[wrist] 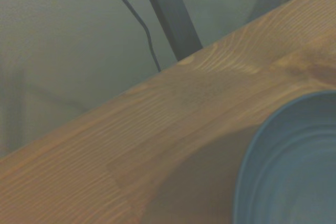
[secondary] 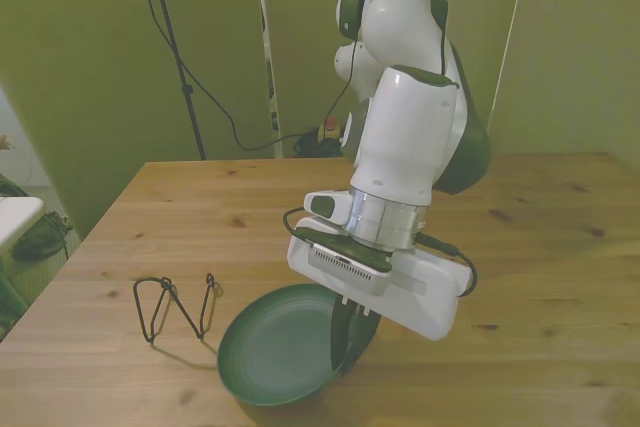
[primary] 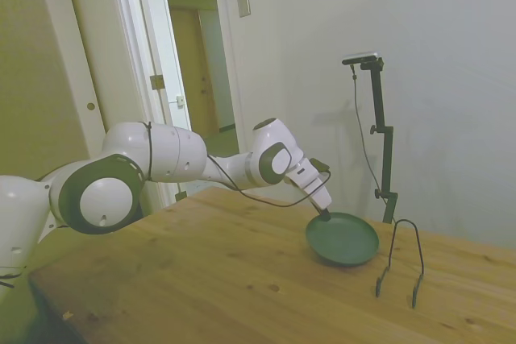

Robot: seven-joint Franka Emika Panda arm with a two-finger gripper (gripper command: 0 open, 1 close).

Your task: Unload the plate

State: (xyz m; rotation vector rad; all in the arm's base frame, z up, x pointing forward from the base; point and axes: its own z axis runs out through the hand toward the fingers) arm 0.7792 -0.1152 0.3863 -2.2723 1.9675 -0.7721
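Gripper [secondary: 352,319] fingers are pinching the green plate [secondary: 275,347] by its rim (probably stiff, smooth, slippery), tilting it beside the wire stand [secondary: 178,307].

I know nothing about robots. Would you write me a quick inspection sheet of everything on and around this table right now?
Surface: wooden table, knotty planks, no spills seen.
Job's things: dark green plate, empty, tilted, held by its rim on the front view's right, with its lower edge at or near the table; out of the wire stand.
Clutter: thin black wire stand, empty, beside the plate toward the front view's left, apart from it.
Grippers: tool shut on the plate's rim.
Cables: a thin dark cable loops along the arm's wrist; more cables hang by the wall behind the table.
Surroundings: open doorway and plain walls; no person seen.
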